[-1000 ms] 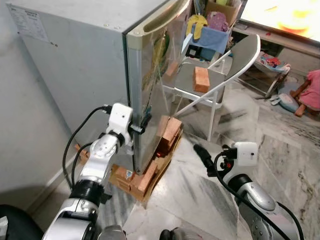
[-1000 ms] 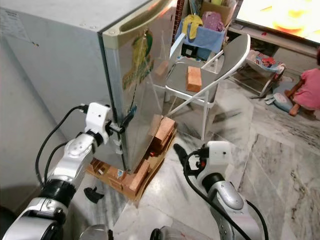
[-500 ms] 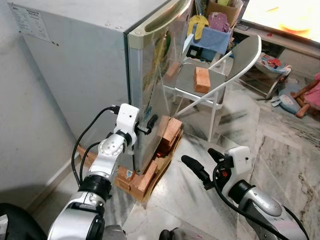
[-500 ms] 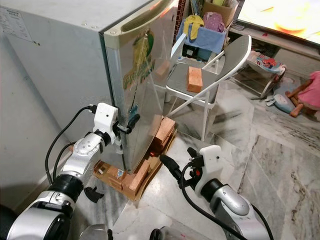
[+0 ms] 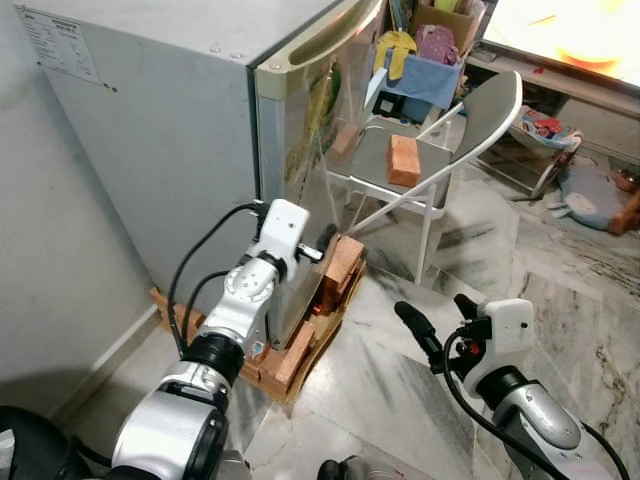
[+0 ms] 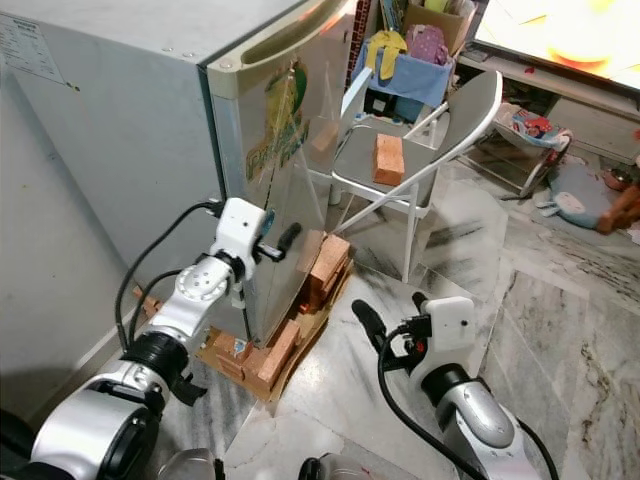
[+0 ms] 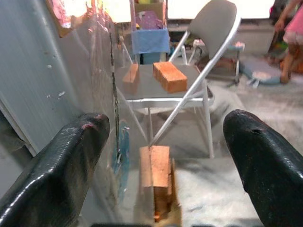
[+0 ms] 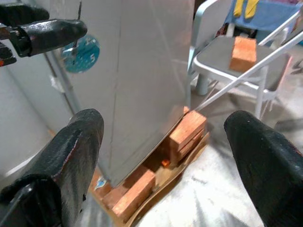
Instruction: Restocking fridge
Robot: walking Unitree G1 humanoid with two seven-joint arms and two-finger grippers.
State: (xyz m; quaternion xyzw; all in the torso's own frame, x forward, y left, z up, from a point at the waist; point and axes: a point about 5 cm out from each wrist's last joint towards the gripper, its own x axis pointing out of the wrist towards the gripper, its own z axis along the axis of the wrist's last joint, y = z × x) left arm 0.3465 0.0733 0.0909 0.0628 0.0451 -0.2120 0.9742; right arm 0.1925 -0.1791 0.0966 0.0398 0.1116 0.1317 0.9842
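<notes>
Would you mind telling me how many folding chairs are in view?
1: the folding chair stands beside the fridge, with a brick on its seat. Clutter behind may hide others.

The marble floor (image 5: 400,380) carries a wooden pallet (image 5: 310,360) with bricks (image 5: 340,265) under the fridge (image 5: 180,150), and a folding chair (image 5: 420,160) bearing one brick (image 5: 403,159).

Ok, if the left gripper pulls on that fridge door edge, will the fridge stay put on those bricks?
Probably, but with care. The fridge is tall and looks heavy, so it likely resists sliding. It stands raised on loose-looking bricks over a wooden board, so a hard tug might rock it. The left gripper, open at the door face, may slip on that glossy surface.
</notes>
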